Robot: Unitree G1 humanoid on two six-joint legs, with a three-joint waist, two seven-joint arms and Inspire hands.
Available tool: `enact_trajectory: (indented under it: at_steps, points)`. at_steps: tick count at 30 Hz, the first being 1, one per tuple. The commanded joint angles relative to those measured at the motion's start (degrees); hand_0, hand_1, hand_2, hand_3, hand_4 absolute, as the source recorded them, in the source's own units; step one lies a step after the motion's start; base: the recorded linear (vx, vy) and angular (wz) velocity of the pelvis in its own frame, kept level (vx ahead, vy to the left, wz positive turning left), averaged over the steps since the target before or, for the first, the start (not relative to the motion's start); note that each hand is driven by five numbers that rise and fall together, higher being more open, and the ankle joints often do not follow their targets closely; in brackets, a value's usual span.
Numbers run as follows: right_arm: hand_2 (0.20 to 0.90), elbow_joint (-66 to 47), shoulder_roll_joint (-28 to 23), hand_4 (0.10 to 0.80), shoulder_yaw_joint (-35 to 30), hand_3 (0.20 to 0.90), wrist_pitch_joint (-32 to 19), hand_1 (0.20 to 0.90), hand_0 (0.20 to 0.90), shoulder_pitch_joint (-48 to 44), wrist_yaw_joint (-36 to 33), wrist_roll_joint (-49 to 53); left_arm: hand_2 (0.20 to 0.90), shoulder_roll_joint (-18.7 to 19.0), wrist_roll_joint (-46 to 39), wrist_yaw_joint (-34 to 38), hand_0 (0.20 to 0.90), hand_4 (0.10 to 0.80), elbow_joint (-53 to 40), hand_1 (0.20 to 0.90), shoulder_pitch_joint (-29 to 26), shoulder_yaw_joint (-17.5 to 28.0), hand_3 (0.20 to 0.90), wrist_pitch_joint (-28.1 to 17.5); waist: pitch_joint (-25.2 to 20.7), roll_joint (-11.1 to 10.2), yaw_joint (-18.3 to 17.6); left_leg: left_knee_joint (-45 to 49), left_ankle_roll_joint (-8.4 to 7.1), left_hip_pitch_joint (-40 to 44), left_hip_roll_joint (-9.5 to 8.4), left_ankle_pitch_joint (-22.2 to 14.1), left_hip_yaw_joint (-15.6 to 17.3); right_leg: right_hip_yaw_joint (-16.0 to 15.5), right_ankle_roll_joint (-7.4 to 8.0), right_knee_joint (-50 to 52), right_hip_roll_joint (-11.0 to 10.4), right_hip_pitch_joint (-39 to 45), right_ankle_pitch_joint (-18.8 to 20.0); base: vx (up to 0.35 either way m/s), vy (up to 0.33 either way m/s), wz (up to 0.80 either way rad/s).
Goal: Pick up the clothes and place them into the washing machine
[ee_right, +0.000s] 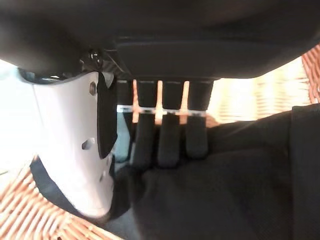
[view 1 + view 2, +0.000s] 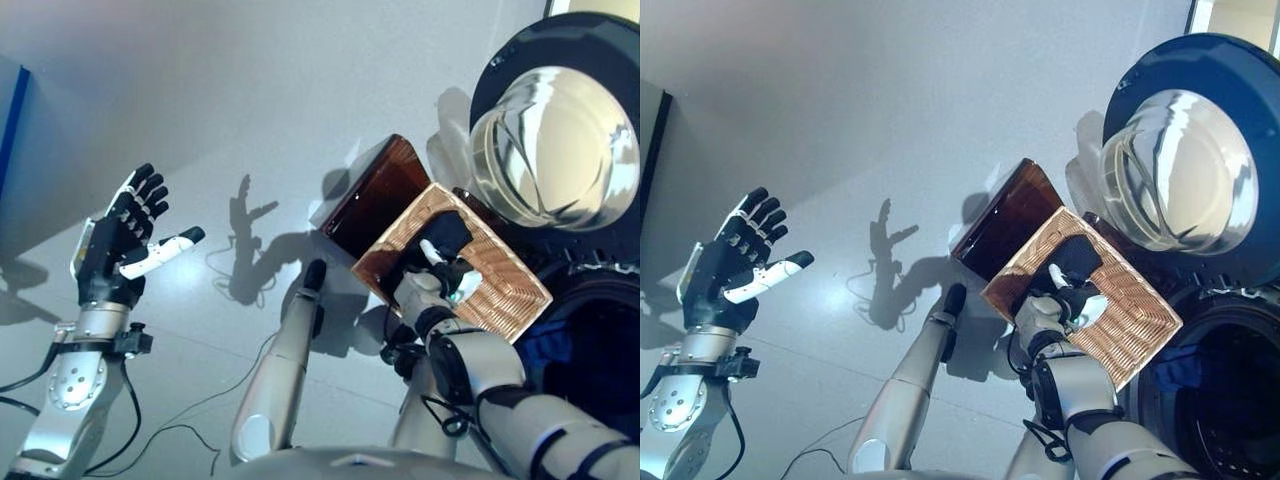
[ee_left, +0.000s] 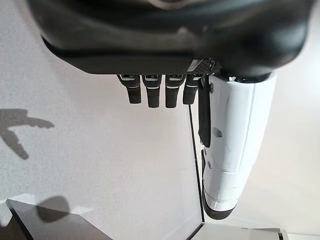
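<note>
A black garment (image 1: 225,190) lies in the shallow wicker basket (image 2: 505,295), which rests on the dark brown box (image 2: 372,195) beside the washing machine. My right hand (image 2: 428,288) reaches into the basket. In the right wrist view its fingers (image 1: 170,140) are straight, with their tips on the black cloth, and the white-covered thumb (image 1: 75,150) lies beside it. My left hand (image 2: 115,250) is raised at the left, open and empty, over the floor. The machine's round door (image 2: 555,140) stands open, and something blue (image 2: 545,345) shows at the drum's mouth (image 2: 600,370).
The pale grey floor (image 2: 250,100) spreads to the left of the box. A dark blue edge (image 2: 12,120) stands at the far left. The machine's open door stands clear of the basket.
</note>
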Motion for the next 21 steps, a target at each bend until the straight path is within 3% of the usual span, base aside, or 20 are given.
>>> enact_trajectory:
  at_steps: [1,2,3,4,5,11,13,14,17,18,19,21]
  points:
    - [0.2,1.1,-0.3,0.3,-2.0,0.2,1.1,0.2,0.2,2.1,-0.1,-0.4,0.9,1.8,0.1,0.3,0.9,0.8,-6.0,0.9,1.6,6.8,0.9,-6.3,0.9,0.6,1.6,-5.7,-4.25,-1.0,3.05,1.9,-1.2,6.3,4.4,-6.8,-3.8,-1.6,11.0,0.114,-0.027,-0.01]
    - [0.2,1.2,-0.2,0.3,-1.8,0.2,1.2,0.2,0.2,1.9,-0.1,-0.6,0.9,1.9,0.1,0.4,0.9,0.8,-5.9,0.9,1.6,6.9,0.9,-6.4,0.6,0.3,1.5,-5.5,-4.4,-0.5,3.19,0.0,-1.4,6.6,4.97,-6.4,-3.8,-1.2,9.6,0.0,0.0,0.0]
    - [0.2,1.1,-0.2,0.3,-1.8,0.2,1.2,0.2,0.2,1.9,-0.1,-0.6,0.9,1.9,0.1,0.4,0.9,0.8,-5.9,0.9,1.6,6.9,0.9,-6.5,0.9,0.5,1.6,-5.7,-4.22,-1.0,3.07,1.8,-1.1,6.2,4.41,-6.8,-3.9,-1.6,11.1,0.108,-0.019,0.0]
    - [0.2,1.1,-0.2,0.3,-1.8,0.2,1.2,0.2,0.2,1.7,-0.1,-0.6,0.9,2.0,0.0,0.3,0.9,0.8,-5.8,0.9,1.6,6.9,0.9,-6.5,0.6,0.3,1.5,-5.4,-4.39,-0.5,3.21,0.0,-1.3,6.5,4.98,-6.4,-3.8,-1.2,9.7,-0.099,0.035,-0.01]
    - [0.2,1.1,-0.1,0.3,-1.7,0.2,1.1,0.2,0.2,1.6,-0.1,-0.7,0.9,2.1,0.0,0.4,0.9,0.8,-5.8,0.9,1.6,7.0,0.9,-6.5,1.0,0.4,1.5,-5.5,-4.22,-1.1,3.12,1.8,-1.1,6.3,4.41,-6.9,-4.0,-1.7,11.2,0.0,0.0,0.0]
    - [0.2,1.1,-0.2,0.3,-1.6,0.2,1.2,0.2,0.2,1.5,0.0,-0.9,0.9,2.1,0.4,0.7,0.9,0.8,-5.6,0.9,1.4,7.4,0.9,-6.7,0.7,0.0,1.2,-6.1,-4.25,-0.9,3.29,2.0,-0.7,6.4,4.53,-7.4,-3.9,-1.6,11.5,-0.015,0.007,0.0]
    - [0.2,1.1,-0.4,0.3,-1.7,0.2,1.3,0.2,0.2,1.4,0.1,-1.0,0.9,2.1,0.5,0.8,0.9,0.8,-5.5,0.9,1.3,7.5,0.9,-6.7,0.2,-0.3,1.0,-5.8,-4.42,-0.5,3.4,0.1,-0.9,6.7,5.11,-7.1,-3.8,-1.2,10.3,0.051,-0.012,-0.01]
    - [0.2,1.0,-0.5,0.3,-1.7,0.2,1.2,0.2,0.2,1.5,0.0,-1.0,0.9,2.1,0.4,0.8,0.9,0.8,-5.5,0.9,1.3,7.5,0.9,-6.7,0.6,-0.2,1.0,-6.0,-4.27,-1.0,3.29,1.9,-0.7,6.4,4.55,-7.6,-4.0,-1.6,11.7,0.0,0.0,0.0]
    - [0.2,0.8,-0.7,0.3,-1.8,0.2,1.1,0.2,0.2,1.5,0.0,-1.0,0.9,2.0,0.5,0.8,0.9,0.8,-5.4,0.9,1.1,7.4,0.9,-6.7,0.6,-0.3,0.9,-6.1,-4.34,-0.8,3.46,1.9,-0.6,6.4,4.56,-7.8,-3.9,-1.5,11.9,-0.003,-0.008,0.01]
    - [0.2,0.6,-0.8,0.3,-1.9,0.2,0.7,0.2,0.2,1.7,0.2,-0.7,0.9,1.7,0.4,0.6,0.9,0.8,-5.3,0.9,1.0,7.4,0.9,-6.7,0.1,-0.6,0.8,-6.3,-4.55,0.0,3.8,0.2,-0.8,6.7,5.1,-7.7,-3.7,-0.8,10.6,0.0,0.0,0.0]
    - [0.2,0.3,-0.8,0.3,-1.8,0.2,0.5,0.2,0.2,1.9,0.4,-0.6,0.9,1.7,0.5,0.5,0.9,0.8,-5.1,0.9,1.1,7.5,0.9,-6.8,0.5,-0.6,0.8,-6.8,-4.39,-0.2,3.81,2.2,-0.4,6.3,4.55,-8.5,-3.7,-0.9,12.4,0.022,-0.025,-0.05]
    - [0.2,-0.9,-0.5,0.3,-1.6,0.2,-0.7,0.2,0.2,2.4,0.6,0.0,0.9,1.6,0.5,0.5,0.9,0.8,-5.0,0.9,1.2,7.6,0.9,-6.9,0.4,-1.1,0.5,-7.4,-4.5,0.4,4.07,2.5,-0.2,6.1,4.6,-9.5,-3.6,-0.2,13.0,-0.02,-0.015,-0.06]
